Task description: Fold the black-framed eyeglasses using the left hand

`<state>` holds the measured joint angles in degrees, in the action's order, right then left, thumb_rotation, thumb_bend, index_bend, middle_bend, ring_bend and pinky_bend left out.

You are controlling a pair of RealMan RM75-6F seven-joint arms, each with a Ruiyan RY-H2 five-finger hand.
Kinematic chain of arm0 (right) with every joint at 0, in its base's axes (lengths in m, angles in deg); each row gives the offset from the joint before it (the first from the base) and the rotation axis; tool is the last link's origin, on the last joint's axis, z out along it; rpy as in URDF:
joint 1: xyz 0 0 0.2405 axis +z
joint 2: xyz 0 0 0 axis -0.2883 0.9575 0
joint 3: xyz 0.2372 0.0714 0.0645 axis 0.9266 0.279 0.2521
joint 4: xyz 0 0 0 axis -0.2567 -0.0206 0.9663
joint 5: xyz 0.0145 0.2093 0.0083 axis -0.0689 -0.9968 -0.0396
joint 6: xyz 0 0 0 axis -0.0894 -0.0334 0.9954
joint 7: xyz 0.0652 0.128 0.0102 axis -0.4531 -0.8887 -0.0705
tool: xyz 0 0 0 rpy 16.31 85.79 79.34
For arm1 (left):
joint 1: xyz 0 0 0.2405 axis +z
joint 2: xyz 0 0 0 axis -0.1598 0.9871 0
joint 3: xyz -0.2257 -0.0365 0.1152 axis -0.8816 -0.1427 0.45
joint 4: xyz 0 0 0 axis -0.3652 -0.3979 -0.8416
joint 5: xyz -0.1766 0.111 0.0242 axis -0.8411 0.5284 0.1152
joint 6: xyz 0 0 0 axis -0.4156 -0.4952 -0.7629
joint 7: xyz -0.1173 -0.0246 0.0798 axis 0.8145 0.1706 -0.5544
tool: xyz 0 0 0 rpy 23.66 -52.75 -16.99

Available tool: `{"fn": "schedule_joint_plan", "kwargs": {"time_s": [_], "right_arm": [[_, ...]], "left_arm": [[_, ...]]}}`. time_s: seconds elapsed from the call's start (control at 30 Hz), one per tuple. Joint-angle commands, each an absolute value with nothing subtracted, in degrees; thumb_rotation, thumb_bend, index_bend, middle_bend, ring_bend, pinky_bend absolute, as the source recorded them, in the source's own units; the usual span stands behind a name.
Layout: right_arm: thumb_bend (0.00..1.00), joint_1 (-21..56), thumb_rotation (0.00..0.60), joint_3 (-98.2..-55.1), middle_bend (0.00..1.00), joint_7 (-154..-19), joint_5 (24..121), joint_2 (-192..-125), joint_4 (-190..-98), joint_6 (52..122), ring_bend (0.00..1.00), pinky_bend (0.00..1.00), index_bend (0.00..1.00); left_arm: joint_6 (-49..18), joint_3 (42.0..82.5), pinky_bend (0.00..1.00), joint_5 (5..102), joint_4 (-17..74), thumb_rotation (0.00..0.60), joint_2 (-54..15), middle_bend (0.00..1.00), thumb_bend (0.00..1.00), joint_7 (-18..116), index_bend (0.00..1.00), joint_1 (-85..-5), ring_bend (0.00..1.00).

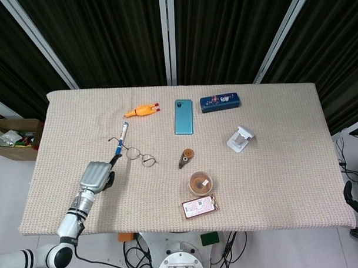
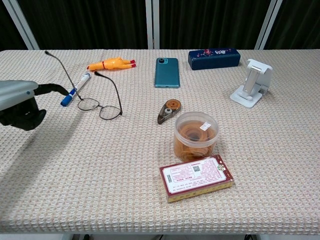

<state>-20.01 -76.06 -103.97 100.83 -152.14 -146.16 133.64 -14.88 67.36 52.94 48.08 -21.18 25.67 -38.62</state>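
From the head view, the eyeglasses (image 1: pixel 134 152) lie on the worktop (image 1: pixel 274 166) in its left half, just below the tip of a blue pen (image 1: pixel 121 139), with the frame front running from upper left to lower right. The left hand (image 1: pixel 96 176) sits nearer the left front corner, down and to the left of the eyeglasses, and from above looks apart from them. The right hand is off at the right edge of the head view, so the left is the only hand within reach. In the chest view, the eyeglasses (image 2: pixel 99 108) rest on their lenses with both thin arms sticking up and unfolded, one rising toward the far edge and one leaning back toward the left edge. The left hand (image 2: pixel 19 105) shows at the left border, fingers (image 2: pixel 50 89) curled in and dark, reaching toward the pen (image 2: pixel 75 90); whether they pinch anything I cannot tell, though nothing seems to be in them. The eyeglasses lie to the right of the fingers, so folding probably means coming back in from the left and pressing the nearer arm down across the lenses.
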Motion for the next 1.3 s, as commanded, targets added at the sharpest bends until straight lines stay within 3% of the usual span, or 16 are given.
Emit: {"fn": "schedule_joint_plan", "kwargs": {"time_s": [0.03,0.3,0.73,1.3], "right_arm": [[0.46,-20.1,0.6,-76.09,0.0,-103.86,100.93,-152.07,-146.4,133.81,0.0,0.0,0.0],[0.47,-20.49,0.6,-75.97,0.0,-103.07,101.22,-151.29,-147.68,134.49,0.0,0.0,0.0],[0.47,-20.4,0.6,-76.0,0.0,-102.21,101.13,-151.29,-148.4,133.91,0.0,0.0,0.0],[0.47,-20.43,0.6,-76.38,0.0,-103.12,100.86,-152.32,-146.87,133.16,0.0,0.0,0.0]], "left_arm": [[-15.68,65.26,0.96,49.07,45.71,0.6,-20.92,0.96,0.63,26.82,0.14,-37.59,0.93],[-16.98,60.98,0.96,47.86,39.0,0.6,-23.81,0.96,0.63,31.78,0.13,-37.45,0.92],[-10.52,59.17,0.96,52.89,39.02,0.6,-24.55,0.95,0.63,35.98,0.11,-42.13,0.92],[-11.91,64.47,0.96,58.8,40.28,0.6,-28.98,0.95,0.64,29.39,0.1,-42.96,0.92]]}}
